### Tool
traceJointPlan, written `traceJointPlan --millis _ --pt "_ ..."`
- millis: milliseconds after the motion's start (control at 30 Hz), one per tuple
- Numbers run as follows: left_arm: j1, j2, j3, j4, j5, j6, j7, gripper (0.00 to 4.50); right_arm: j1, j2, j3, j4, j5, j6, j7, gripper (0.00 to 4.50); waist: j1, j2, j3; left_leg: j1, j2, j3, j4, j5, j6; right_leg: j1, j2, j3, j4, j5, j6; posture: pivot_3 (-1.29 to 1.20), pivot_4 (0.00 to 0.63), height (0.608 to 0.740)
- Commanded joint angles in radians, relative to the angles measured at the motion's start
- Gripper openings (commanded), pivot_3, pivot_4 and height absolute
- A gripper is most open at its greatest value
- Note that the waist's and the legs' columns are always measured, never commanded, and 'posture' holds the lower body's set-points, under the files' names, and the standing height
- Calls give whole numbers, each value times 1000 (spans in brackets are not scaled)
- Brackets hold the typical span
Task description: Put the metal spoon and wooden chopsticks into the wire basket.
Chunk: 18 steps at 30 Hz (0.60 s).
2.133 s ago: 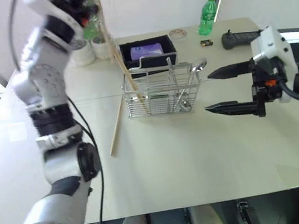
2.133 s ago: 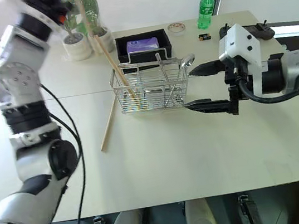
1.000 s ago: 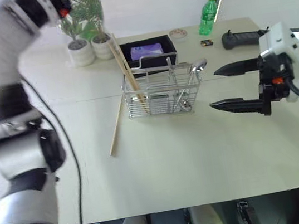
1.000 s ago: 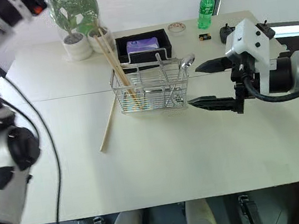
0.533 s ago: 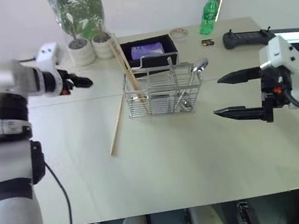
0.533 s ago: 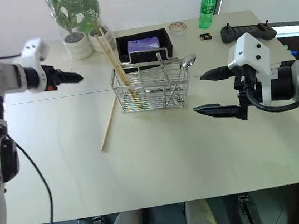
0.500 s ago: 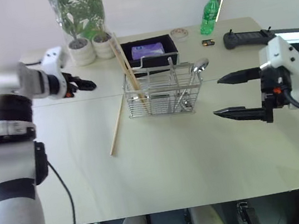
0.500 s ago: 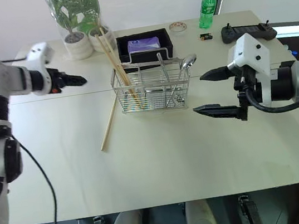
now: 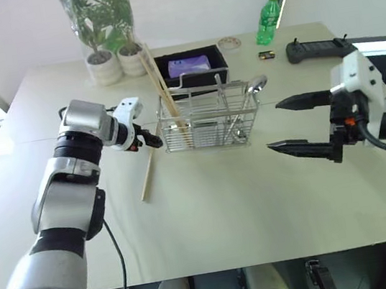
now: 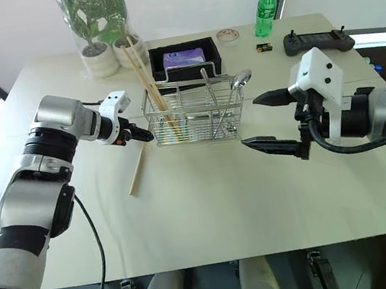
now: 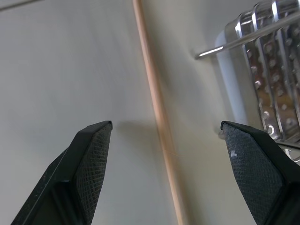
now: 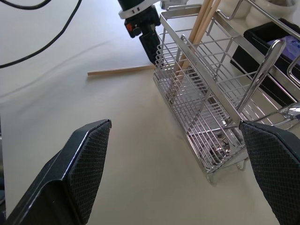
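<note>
Mostly done by the look of it. The spoon [image 10: 240, 79] is already standing in the basket [image 10: 193, 119], at its right end, and two chopsticks [image 10: 147, 79] lean in the left end. One chopstick [image 10: 137, 169] is left, lying flat on the table [image 10: 210, 207] just beside the basket's left side. The left gripper [image 11: 164, 140] hangs right over that stick with its jaws released and straddling it, nothing held. The right gripper [image 10: 266, 120] hovers off to the right of the basket, jaws spread wide and empty too.
</note>
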Motion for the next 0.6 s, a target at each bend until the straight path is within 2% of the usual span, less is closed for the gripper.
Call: traceJointPlan --millis 33,433,533,600 --pt "-33 -26 -13 41 46 -49 -10 3906 2 14 -54 -29 27 -4 -29 4500 3 0 0 0 0 0 0 0 0 1 0 0 0 0 0 0 150 714" --pt "-75 -99 10 216 135 -171 -17 3906 34 31 -80 -66 71 -4 -88 4500 14 1 -1 2 0 0 1 0 0 3 0 0 0 0 0 0 150 714" --pt "-80 -106 17 239 151 -190 -15 3114 34 30 -86 -67 85 -4 -101 4500 16 1 -2 2 0 0 1 0 0 3 0 0 0 0 0 0 150 714" --pt "-81 -108 24 251 160 -192 -18 2118 31 27 -90 -65 96 -2 -109 4500 18 1 -2 2 0 0 1 0 0 3 0 0 0 0 0 0 150 714"
